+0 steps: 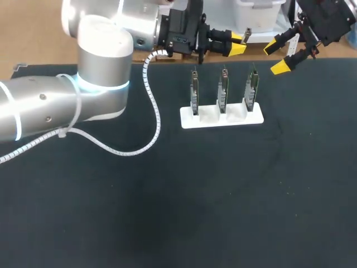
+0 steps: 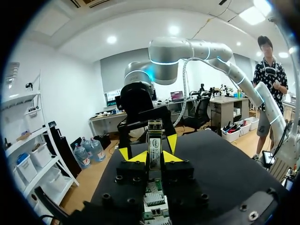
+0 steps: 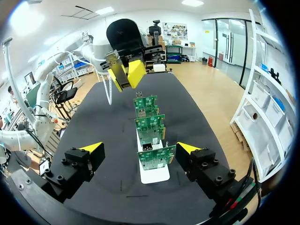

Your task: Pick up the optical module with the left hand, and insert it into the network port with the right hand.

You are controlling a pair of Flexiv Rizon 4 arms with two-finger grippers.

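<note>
The left pincer [image 2: 155, 157] is pinching the module [image 2: 153, 140]: both yellow-tipped fingers press on its sides, and it juts out ahead of them. So the pick-up, the first part of the task, looks done. This pincer hangs in the air by the far edge of the surface [image 1: 167, 212], with nothing under the module to rest on.

Facing it, near but apart, is the right pincer [image 1: 278, 57], its fingers spread wide and holding nothing. From the left wrist it shows straight ahead of the module, its tips to either side of the module's line, not touching it. I judge the hand-over to be the step in hand, and not yet made.

Further out, three cards [image 1: 222, 92] stand upright in a row in a white holder [image 1: 221, 118] on the surface, on the near side of both pincers. The port is presumably on one of them, but I cannot tell which, nor whether any card already has a module seated in it.

What is left, as I read it: the right pincer must close on the module, the left must let go, and the right must then carry it to a card and push it into the port, so the larger and more delicate share of the work is ahead
</note>
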